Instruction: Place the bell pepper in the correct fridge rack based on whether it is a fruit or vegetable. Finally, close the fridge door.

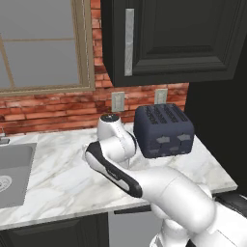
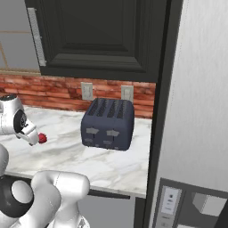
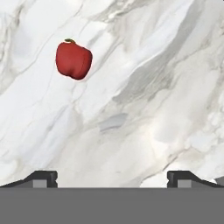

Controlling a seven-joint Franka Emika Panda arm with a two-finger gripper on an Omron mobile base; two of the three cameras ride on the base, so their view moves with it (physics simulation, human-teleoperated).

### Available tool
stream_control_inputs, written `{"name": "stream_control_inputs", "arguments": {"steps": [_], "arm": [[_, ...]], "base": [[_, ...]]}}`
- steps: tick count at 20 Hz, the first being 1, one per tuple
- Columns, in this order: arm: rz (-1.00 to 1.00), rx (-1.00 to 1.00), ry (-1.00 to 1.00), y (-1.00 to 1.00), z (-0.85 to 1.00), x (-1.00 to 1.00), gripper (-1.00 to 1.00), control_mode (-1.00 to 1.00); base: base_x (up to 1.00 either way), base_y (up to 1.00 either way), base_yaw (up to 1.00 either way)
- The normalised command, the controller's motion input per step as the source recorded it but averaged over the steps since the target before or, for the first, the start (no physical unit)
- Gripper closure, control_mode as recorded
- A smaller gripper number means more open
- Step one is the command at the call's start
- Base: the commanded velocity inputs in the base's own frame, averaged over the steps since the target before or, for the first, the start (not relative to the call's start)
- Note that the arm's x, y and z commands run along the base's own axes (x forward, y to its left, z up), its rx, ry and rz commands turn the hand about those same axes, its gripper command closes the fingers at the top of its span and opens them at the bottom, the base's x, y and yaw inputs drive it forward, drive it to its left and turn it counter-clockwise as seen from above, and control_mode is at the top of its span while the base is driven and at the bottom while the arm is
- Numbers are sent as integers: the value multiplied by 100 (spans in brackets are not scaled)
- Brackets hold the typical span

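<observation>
Hand view, red bell pepper [image 3: 73, 60] on marble counter [image 3: 153, 87], no legible writing

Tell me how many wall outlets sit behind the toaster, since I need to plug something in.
2. One outlet is on the brick wall up-left of the toaster; the other outlet is right above it. Others could be hidden behind the toaster or arm.

Kitchen, marble counter [image 1: 62, 183], toaster [image 1: 164, 130], sink [image 1: 14, 176], brick wall [image 1: 58, 108]

Glossy, smooth red bell pepper [image 3: 73, 60] on a polished white marble worktop [image 3: 153, 87]. Matt dark-blue toaster [image 1: 163, 130]; rough red brick wall [image 1: 53, 108].
</observation>
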Motion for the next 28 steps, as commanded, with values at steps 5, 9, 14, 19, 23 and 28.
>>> {"name": "stream_control_inputs", "arguments": {"steps": [5, 9, 14, 19, 23, 28], "arm": [[-1, 0, 0, 1, -4, 39, -100, -100], [0, 0, 0, 0, -19, 34, -100, -100], [0, 0, 0, 0, -25, 35, -100, -100], [0, 0, 0, 0, -29, 31, -100, -100], [0, 0, 0, 0, -33, 30, -100, -100], [0, 0, 0, 2, -29, 25, -100, -100]], "base": [[0, 0, 0], [0, 0, 0], [0, 0, 0], [0, 0, 0], [0, 0, 0], [0, 0, 0]]}}
